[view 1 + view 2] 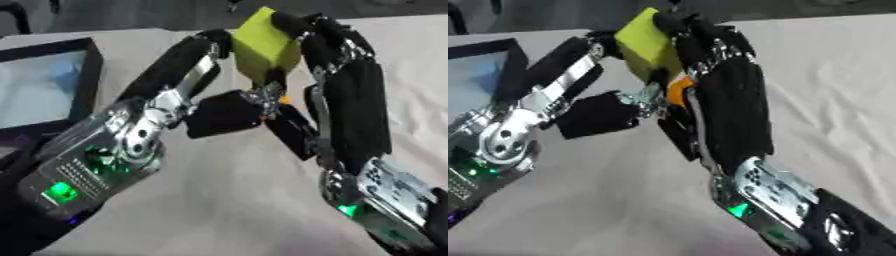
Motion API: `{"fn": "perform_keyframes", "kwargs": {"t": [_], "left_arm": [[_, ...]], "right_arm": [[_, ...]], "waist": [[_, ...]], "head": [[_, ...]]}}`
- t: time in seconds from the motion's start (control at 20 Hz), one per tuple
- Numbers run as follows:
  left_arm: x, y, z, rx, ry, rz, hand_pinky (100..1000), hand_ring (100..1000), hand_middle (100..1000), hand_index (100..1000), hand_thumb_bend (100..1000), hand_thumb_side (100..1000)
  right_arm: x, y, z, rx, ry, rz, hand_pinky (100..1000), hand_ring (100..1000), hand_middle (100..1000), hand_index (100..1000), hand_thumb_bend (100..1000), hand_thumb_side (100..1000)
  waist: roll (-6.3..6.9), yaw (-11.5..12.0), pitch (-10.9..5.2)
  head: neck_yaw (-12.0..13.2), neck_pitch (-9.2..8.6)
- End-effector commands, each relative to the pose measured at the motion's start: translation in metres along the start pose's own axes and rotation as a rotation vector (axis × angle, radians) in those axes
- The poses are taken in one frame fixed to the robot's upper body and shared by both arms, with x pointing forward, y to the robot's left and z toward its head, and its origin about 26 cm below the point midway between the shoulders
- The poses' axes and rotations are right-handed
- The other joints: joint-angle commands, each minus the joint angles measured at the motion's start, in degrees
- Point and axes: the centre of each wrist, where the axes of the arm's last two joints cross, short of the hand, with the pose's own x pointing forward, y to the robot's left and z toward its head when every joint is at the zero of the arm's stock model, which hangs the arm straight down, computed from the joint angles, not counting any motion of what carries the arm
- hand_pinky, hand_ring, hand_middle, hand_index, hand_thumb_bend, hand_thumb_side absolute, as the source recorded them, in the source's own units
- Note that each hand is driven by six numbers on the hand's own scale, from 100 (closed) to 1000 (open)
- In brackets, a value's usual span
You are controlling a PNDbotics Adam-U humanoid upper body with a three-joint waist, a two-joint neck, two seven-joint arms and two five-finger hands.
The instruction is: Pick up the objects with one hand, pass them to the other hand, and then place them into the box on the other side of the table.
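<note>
A yellow-green block (pixel 262 47) is held up above the table between both hands. My right hand (pixel 354 110) comes in from the lower right, its fingers curled over the block's top and right side. My left hand (pixel 166 107) reaches up from the lower left. Its fingers (pixel 188 60) touch the block's left side and its thumb (pixel 223 114) points in under the block. A small orange spot (pixel 677 90) shows just below the block, between the thumbs. The block's underside is hidden.
A black-rimmed box (pixel 87 75) with a pale blue inside lies at the left edge of the table. A beige cloth (pixel 227 200) covers the table. Dark floor lies beyond the far edge.
</note>
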Motion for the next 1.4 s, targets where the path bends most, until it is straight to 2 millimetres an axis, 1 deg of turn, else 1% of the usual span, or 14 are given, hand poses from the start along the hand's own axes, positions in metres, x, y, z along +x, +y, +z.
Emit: {"fn": "perform_keyframes", "kwargs": {"t": [0.05,0.1,0.15,0.2,0.5,0.55,0.65,0.7,0.75,0.85,0.95,1.05,1.3,1.4], "left_arm": [[-0.009,0.008,-0.007,0.054,0.049,0.005,1000,845,787,702,100,292],[-0.010,0.008,-0.008,0.059,0.054,0.011,1000,840,780,687,100,260],[-0.010,0.007,-0.009,0.063,0.058,0.017,1000,825,762,649,100,245],[-0.012,0.007,-0.009,0.067,0.065,0.024,1000,811,748,621,100,245],[-0.016,0.005,-0.011,0.083,0.088,0.069,1000,770,711,545,100,246],[-0.016,0.004,-0.011,0.084,0.088,0.077,1000,763,706,525,100,246],[-0.017,0.004,-0.011,0.086,0.089,0.092,1000,756,701,502,100,247],[-0.018,0.003,-0.011,0.087,0.090,0.099,1000,747,691,467,100,248],[-0.018,0.003,-0.011,0.089,0.091,0.106,1000,747,690,464,100,248],[-0.020,0.003,-0.011,0.095,0.092,0.119,1000,741,683,435,100,248],[-0.022,0.003,-0.011,0.100,0.094,0.131,1000,735,677,424,100,248],[-0.024,0.003,-0.010,0.107,0.100,0.143,1000,728,670,410,100,247],[-0.029,0.002,-0.010,0.128,0.108,0.167,1000,720,660,388,100,245],[-0.032,0.002,-0.011,0.137,0.113,0.177,1000,716,657,380,100,245]], "right_arm": [[0.010,-0.007,-0.005,-0.035,-0.039,-0.042,656,520,524,501,100,100],[0.010,-0.007,-0.005,-0.034,-0.039,-0.042,656,521,524,501,100,100],[0.010,-0.007,-0.004,-0.033,-0.039,-0.042,657,521,524,500,100,100],[0.010,-0.007,-0.004,-0.031,-0.039,-0.041,659,522,525,499,100,100],[0.008,-0.007,-0.004,-0.016,-0.040,-0.008,721,590,561,531,100,100],[0.008,-0.007,-0.004,-0.011,-0.042,0.001,731,599,565,536,148,100],[0.008,-0.008,-0.004,-0.002,-0.046,0.019,743,611,571,544,201,100],[0.007,-0.008,-0.004,0.002,-0.048,0.029,765,633,580,556,277,100],[0.007,-0.008,-0.004,0.007,-0.049,0.040,767,635,580,557,284,100],[0.006,-0.008,-0.005,0.014,-0.051,0.060,791,666,597,579,364,100],[0.005,-0.008,-0.005,0.024,-0.052,0.085,804,691,615,596,420,100],[0.005,-0.009,-0.005,0.032,-0.052,0.111,827,727,649,623,502,100],[0.004,-0.009,-0.006,0.055,-0.048,0.176,853,767,701,661,596,100],[0.004,-0.009,-0.005,0.067,-0.045,0.198,863,787,728,686,601,100]], "waist": [[0.35,-0.04,-0.61],[0.35,-0.06,-0.63],[0.36,-0.08,-0.65],[0.38,-0.09,-0.66],[0.45,-0.12,-0.73],[0.45,-0.13,-0.74],[0.47,-0.14,-0.78],[0.48,-0.14,-0.80],[0.48,-0.14,-0.82],[0.49,-0.15,-0.85],[0.49,-0.17,-0.89],[0.48,-0.18,-0.91],[0.50,-0.23,-0.98],[0.50,-0.27,-1.01]], "head": [[0.26,-0.74],[0.25,-0.76],[0.23,-0.78],[0.21,-0.81],[0.12,-0.72],[0.09,-0.69],[0.05,-0.66],[0.00,-0.63],[-0.06,-0.61],[-0.16,-0.61],[-0.28,-0.59],[-0.38,-0.57],[-0.47,-0.54],[-0.50,-0.60]]}}
